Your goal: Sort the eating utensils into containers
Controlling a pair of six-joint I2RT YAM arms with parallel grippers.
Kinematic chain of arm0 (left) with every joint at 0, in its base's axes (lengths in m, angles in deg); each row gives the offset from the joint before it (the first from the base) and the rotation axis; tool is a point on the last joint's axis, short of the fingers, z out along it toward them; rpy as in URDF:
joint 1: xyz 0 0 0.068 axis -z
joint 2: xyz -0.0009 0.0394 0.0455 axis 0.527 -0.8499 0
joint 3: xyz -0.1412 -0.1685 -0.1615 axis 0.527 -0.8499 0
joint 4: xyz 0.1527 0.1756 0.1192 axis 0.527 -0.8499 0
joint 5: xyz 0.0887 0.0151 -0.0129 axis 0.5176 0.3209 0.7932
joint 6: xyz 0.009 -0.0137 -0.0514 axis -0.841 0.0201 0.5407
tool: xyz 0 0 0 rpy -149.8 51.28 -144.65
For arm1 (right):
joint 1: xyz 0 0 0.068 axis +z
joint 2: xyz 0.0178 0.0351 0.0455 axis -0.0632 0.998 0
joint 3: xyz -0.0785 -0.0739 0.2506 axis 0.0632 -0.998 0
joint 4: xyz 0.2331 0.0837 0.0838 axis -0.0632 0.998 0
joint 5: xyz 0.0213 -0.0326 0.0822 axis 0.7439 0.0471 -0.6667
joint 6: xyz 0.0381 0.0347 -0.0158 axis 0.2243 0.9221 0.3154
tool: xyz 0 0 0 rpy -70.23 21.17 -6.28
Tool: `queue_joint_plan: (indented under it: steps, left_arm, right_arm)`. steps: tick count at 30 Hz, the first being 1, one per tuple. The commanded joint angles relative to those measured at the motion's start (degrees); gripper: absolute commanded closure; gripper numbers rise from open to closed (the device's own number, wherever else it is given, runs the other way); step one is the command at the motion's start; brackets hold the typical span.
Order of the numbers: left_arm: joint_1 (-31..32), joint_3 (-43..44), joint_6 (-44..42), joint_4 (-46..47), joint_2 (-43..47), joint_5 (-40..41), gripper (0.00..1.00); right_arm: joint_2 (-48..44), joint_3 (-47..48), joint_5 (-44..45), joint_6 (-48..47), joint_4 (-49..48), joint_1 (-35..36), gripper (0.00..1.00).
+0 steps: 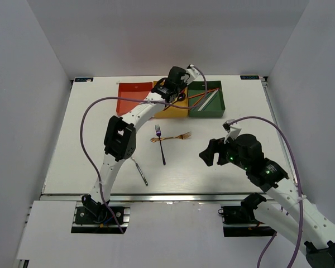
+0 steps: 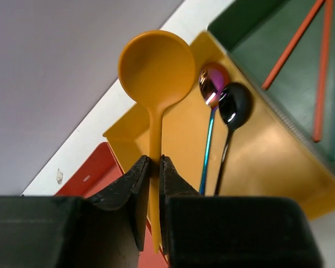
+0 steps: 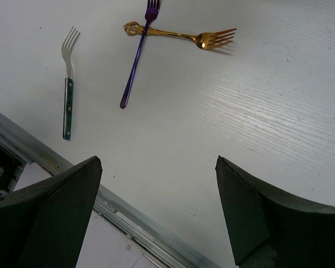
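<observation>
Left end effector [image 2: 154, 162]: pinching the thin handle of the orange spoon [image 2: 156, 70], bowl pointing away from the grip.
Spoon's place: in the air over the yellow box [image 2: 279, 162], where a purple spoon [image 2: 213, 78] and a black spoon [image 2: 235, 104] lie side by side.
Neighbours: the green box [image 1: 204, 106] holds orange chopsticks [image 2: 293, 47]; the red box [image 2: 95, 173] is on the other side.
Right end effector [image 3: 156, 162]: spread wide and holding nothing, above the counter [image 3: 268, 111].
Left to sort: a purple fork [image 3: 137, 61] crossed by a gold fork [image 3: 178, 35], and a silver fork [image 3: 68, 89] apart from them.
Risk: the handle end seems to hang near the red box's wall, so a release here might leave the spoon straddling the rim. The narrow grip may also let it swivel.
Hidden: in the top view the arm covers the yellow box's contents. In the right wrist view the purple fork's tines are cut off.
</observation>
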Motion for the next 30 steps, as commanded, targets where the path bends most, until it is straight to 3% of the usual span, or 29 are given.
queue_joint_plan:
  steps: [1, 4, 6, 7, 10, 13, 15, 18, 20, 21, 23, 26, 30]
  left_arm:
    - [-0.7, 0.5, -5.0, 3.8, 0.4, -1.4, 0.77]
    - [-3.0, 2.6, -3.4, 4.0, -2.0, -4.4, 0.69]
    - [-3.2, 2.7, -2.3, 5.1, -2.4, -5.6, 0.58]
    - [-3.2, 1.2, -2.1, 5.9, -2.1, -5.6, 0.46]
    - [-3.2, -1.1, -0.6, 8.1, -0.8, -6.4, 0.27]
    - [-3.2, -1.4, 1.2, 9.6, 0.4, -3.5, 0.19]
    - [-3.2, -0.2, 6.3, 9.0, 1.9, 1.0, 0.02]
    - [-3.3, -0.7, 20.5, 6.4, 8.5, 7.5, 0.02]
    - [-3.5, -8.1, 32.2, 5.2, 17.4, 14.2, 0.02]
    - [-3.7, -12.0, 41.2, 4.2, 21.1, 13.8, 0.02]
    - [-5.0, -20.1, 46.4, 4.3, 31.4, 5.7, 0.02]
    - [-4.2, -32.8, 57.6, 0.8, 41.3, 2.9, 0.02]
    - [0.1, -48.1, 68.4, -11.6, 50.1, 17.7, 0.02]
  right_arm:
    - [-0.3, 3.8, 0.2, -1.8, -0.2, -0.2, 0.13]
    - [-1.0, 4.3, 0.2, -1.9, 0.3, -0.2, 0.13]
    - [-1.2, 4.7, 0.3, -1.9, 0.5, -0.1, 0.13]
    - [-1.1, 5.1, 0.5, -2.0, 0.4, -0.1, 0.13]
    - [-0.4, 6.0, 0.6, -2.0, 0.4, -0.1, 0.13]
    - [0.5, 6.3, 0.8, -2.1, 0.3, -0.1, 0.13]
    - [1.1, 5.9, 0.5, -1.8, -0.4, -0.1, 0.13]
    - [1.6, 5.0, 0.9, -1.0, -1.7, -0.1, 0.11]
    - [1.5, 4.3, 2.4, -0.5, -2.0, -0.2, 0.11]
    - [1.6, 4.2, 4.5, 0.0, -2.0, -0.2, 0.11]
    - [1.7, 4.2, 6.1, 0.2, -1.5, -0.1, 0.11]
    - [2.8, 4.6, 7.9, 0.6, 0.7, -0.2, 0.11]
    - [6.0, 4.6, 5.9, 2.4, 2.1, -0.3, 0.11]
